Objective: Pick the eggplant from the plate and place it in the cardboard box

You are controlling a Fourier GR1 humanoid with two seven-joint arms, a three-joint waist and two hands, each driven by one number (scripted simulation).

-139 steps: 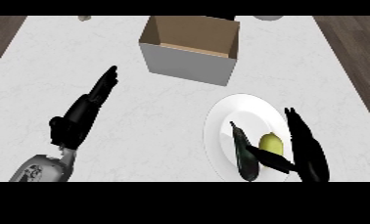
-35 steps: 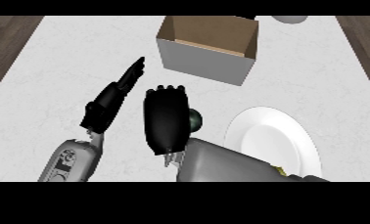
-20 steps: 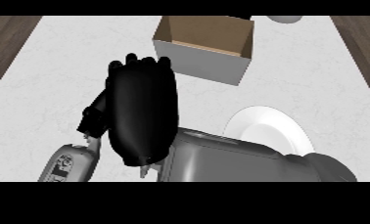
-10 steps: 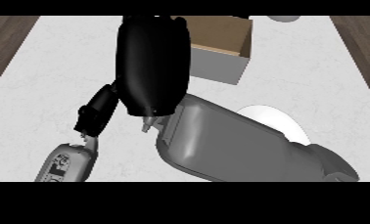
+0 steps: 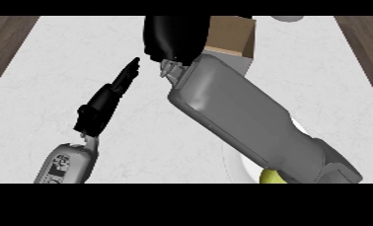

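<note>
Grey metal shows first at your lower left, where the left forearm point(image 5: 67, 163) comes in from the bottom edge. Its black left hand point(image 5: 102, 106) lies over the white counter point(image 5: 51, 72) with fingers straight and together, pointing up and to the right — it holds nothing and touches no object you can see.

Move right and the right forearm point(image 5: 251, 121) fills most of the view, a broad grey slab running from the lower right corner up toward the top centre. At its end the right hand point(image 5: 175, 37) shows only as a dark back, seen from behind, held over the near left part of the cardboard box point(image 5: 233, 35). You cannot see its fingers from this angle, nor whether anything sits inside them.

The eggplant does not show anywhere — whether the hand hides it cannot be told. The box stands at the top of the counter, its brown inner wall and pale outer side partly visible beside the hand.

Down at the lower right, a sliver of the white plate point(image 5: 241, 170) peeks from under the forearm, with a yellow-green object point(image 5: 271, 176) just at the forearm's lower edge.
</note>
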